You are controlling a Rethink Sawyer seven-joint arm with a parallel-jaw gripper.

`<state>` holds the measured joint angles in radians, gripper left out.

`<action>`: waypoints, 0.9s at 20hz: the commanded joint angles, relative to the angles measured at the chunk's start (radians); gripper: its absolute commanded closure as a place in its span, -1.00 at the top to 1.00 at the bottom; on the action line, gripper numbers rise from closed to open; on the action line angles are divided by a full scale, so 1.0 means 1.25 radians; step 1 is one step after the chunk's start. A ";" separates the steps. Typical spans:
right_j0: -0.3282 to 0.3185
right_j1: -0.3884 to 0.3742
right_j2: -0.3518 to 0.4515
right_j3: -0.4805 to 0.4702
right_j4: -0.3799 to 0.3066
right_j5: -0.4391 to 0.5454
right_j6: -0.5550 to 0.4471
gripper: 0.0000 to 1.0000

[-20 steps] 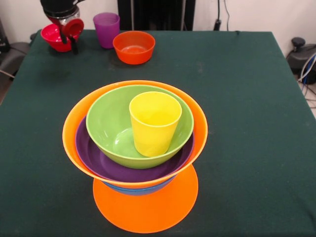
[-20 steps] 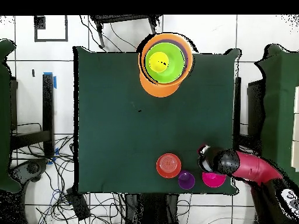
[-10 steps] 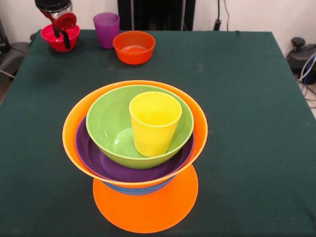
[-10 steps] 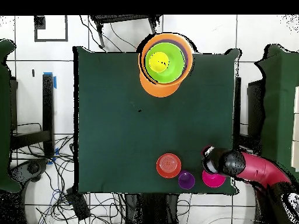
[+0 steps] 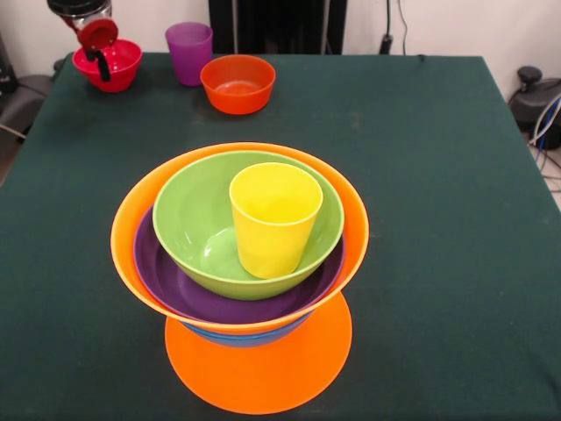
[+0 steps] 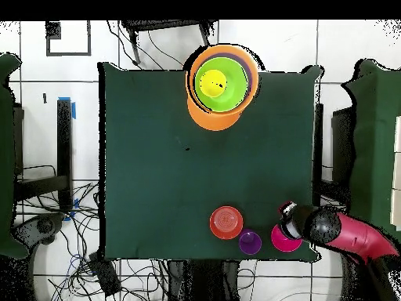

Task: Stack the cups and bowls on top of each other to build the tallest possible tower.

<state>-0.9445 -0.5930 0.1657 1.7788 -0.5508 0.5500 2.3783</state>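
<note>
Front view counts two cups (image 5: 274, 217), six bowls (image 5: 237, 83); tool (image 5: 98, 53) state unclear.

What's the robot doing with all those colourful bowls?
It is building a tower of bowls: a yellow cup stands in a green bowl, nested in purple and orange bowls. The gripper is at the far corner, at the pink-red bowl. The purple cup and small orange-red bowl wait on the table.
</note>
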 commanded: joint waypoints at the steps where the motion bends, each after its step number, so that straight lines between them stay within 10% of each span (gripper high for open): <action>1: 0.000 0.043 0.049 0.001 -0.076 0.002 -0.156 1.00; 18: -0.002 0.144 0.045 -0.042 -0.137 -0.101 -0.071 1.00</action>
<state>-0.9710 -0.4988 0.1657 1.7784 -0.6416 0.5346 2.3783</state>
